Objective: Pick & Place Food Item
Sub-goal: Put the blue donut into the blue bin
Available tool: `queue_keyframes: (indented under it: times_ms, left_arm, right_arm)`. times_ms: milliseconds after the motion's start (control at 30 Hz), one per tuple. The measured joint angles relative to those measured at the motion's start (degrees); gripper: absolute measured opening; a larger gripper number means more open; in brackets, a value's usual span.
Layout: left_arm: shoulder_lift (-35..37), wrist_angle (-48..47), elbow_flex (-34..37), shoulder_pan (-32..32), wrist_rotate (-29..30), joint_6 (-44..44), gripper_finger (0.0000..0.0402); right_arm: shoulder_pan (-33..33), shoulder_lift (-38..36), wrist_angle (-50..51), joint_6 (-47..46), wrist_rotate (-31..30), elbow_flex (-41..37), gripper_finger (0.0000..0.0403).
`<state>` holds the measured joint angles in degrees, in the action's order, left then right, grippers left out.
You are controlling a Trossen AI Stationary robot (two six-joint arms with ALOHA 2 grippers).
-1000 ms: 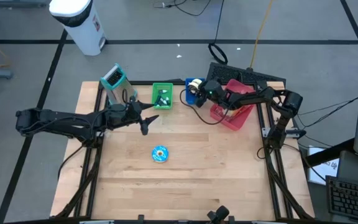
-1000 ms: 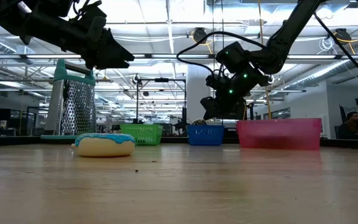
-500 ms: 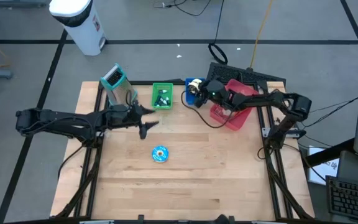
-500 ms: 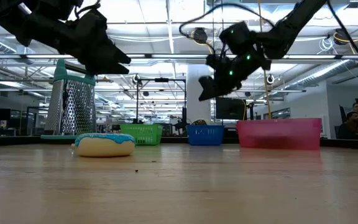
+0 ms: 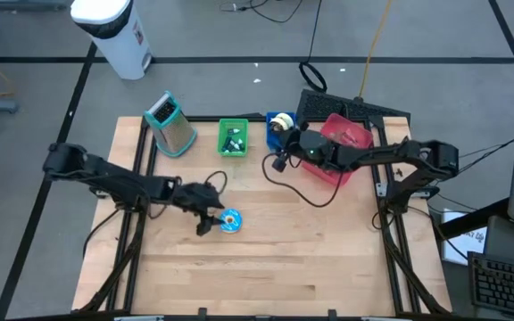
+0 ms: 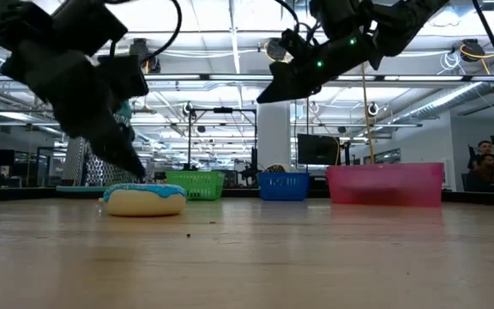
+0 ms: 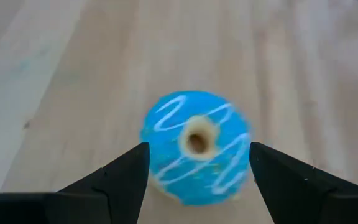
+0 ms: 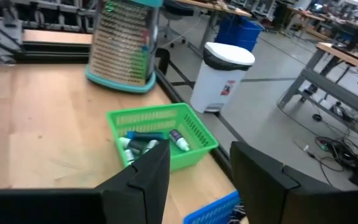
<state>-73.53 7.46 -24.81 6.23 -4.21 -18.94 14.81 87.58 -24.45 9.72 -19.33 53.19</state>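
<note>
A donut with blue icing and white stripes (image 5: pixel 229 220) (image 7: pixel 196 146) lies flat on the wooden table, a little left of centre. My left gripper (image 5: pixel 207 220) (image 7: pixel 197 157) is tipped down just to its left, open. Its two fingers stand on either side of the donut, short of it, without touching. In the low view this gripper (image 6: pixel 131 167) hangs just above the donut (image 6: pixel 144 199). My right gripper (image 5: pixel 278 161) (image 6: pixel 268 93) (image 8: pixel 197 158) is open and empty, high above the table in front of the baskets.
Along the far edge stand a metal grater (image 5: pixel 169 123), a green basket (image 5: pixel 233 138) with small items, a blue basket (image 5: pixel 277 122) and a pink bin (image 5: pixel 337 147). A white waste bin (image 5: pixel 114 31) stands on the floor beyond. Bare wood lies near and right of the donut.
My left gripper has swung from near the grater toward the table's near edge and down, tipping its fingers downward until they flank the donut. My right gripper has risen and drawn away from the blue basket toward the near edge. The donut has not moved.
</note>
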Motion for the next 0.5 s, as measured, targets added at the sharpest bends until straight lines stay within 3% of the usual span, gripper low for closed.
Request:
queue_keyframes:
  times_ms: [200, 500]
  left_arm:
    - [-7.0, 3.1, 0.0, 2.2, 9.3, -7.0, 0.0278]
    - [-12.7, 7.4, 0.0, 2.1, 10.0, -11.5, 0.0278]
  right_arm:
    - [-1.7, 0.0, 0.2, 0.0, -0.1, 0.0, 0.0155]
    - [-3.5, 0.0, 0.1, -0.5, -0.1, 0.0, 0.0155]
